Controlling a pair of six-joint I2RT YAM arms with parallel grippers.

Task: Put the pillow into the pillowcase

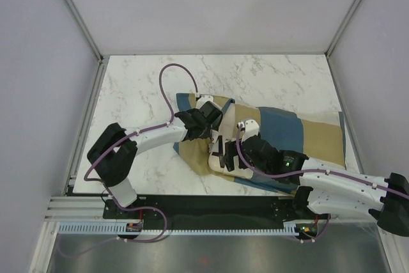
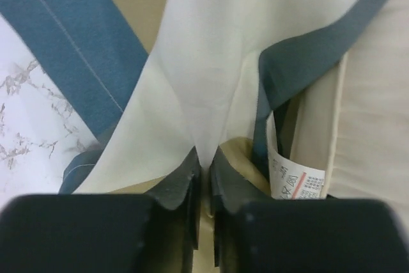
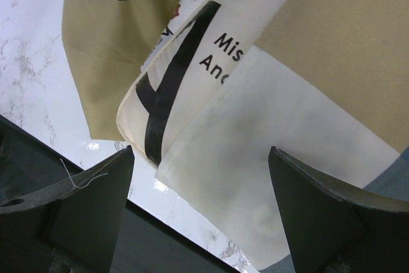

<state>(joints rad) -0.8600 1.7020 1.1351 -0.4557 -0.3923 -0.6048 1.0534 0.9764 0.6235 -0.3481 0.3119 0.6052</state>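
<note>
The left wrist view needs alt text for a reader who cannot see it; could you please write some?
The left fingers are shut on a cream fold of the checked pillowcase, blue bands either side. A printed white label shows at right, marble table at left.

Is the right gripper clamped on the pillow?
No, in the right wrist view the right gripper stands wide open, with the pillow and the pillowcase unpinched between its fingers.

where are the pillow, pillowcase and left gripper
pillow (image 3: 192,87) right wrist view, on its cream face
pillowcase (image 1: 284,129) top view, on a blue block
left gripper (image 2: 204,165) left wrist view, between its closed fingertips
</note>
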